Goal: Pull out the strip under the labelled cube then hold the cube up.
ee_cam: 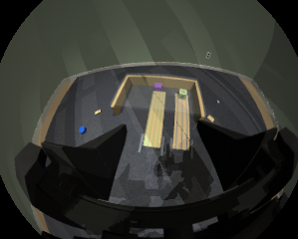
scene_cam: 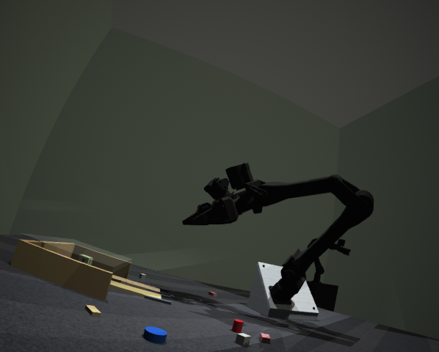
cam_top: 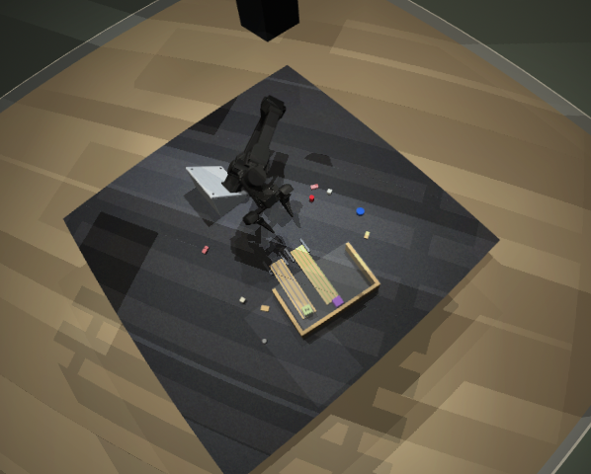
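Pale green labelled cube (cam_top: 306,310) (scene_cam: 85,259) (ee_cam: 182,93): on the far end of the tan wooden strip (cam_top: 289,285) (scene_cam: 136,283) (ee_cam: 181,121), well ahead of and below my black gripper (cam_top: 282,220) (scene_cam: 183,222) (ee_cam: 162,125), fingers spread, nothing between.

The arm reaches forward, elbow bent high, its jaws (cam_top: 282,220) (scene_cam: 183,222) open and seemingly tilted down.

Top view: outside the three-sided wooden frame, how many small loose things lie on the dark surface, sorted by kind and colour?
Pink-red blocks: 2
Off-white cubes: 2
Red cylinder: 1
Blue disc: 1
Yellow block: 1
Orange block: 1
Grey piece, shape unclear: 1
Total: 9
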### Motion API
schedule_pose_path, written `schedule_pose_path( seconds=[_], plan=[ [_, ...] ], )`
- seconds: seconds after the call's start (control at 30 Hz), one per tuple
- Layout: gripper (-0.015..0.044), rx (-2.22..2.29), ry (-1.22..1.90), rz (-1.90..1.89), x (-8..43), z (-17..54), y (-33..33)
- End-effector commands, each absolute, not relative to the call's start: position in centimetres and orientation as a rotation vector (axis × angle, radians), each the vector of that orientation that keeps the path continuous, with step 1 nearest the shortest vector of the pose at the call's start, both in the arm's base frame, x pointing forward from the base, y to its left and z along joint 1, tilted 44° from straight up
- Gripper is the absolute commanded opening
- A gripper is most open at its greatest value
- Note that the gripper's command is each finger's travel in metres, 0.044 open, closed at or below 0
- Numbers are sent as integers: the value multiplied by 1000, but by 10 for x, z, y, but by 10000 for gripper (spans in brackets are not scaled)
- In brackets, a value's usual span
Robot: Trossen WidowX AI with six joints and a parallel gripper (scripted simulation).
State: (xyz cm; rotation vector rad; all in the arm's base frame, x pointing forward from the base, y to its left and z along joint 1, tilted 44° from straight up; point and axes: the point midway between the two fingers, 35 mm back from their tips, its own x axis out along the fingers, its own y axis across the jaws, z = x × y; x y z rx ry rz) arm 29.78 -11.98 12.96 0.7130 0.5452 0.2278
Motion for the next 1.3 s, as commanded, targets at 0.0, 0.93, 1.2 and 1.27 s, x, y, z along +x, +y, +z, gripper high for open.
schedule_pose_path(
  seconds=[0.0, 0.93, 1.2, 1.27],
  plan=[
    [374, 724, 553, 232, 299, 129, -119],
    [0, 738, 1496, 447, 363, -3, -101],
    [0, 738, 1495, 446, 365, -12, -92],
    [0, 738, 1495, 446, 365, -15, -90]
  ],
)
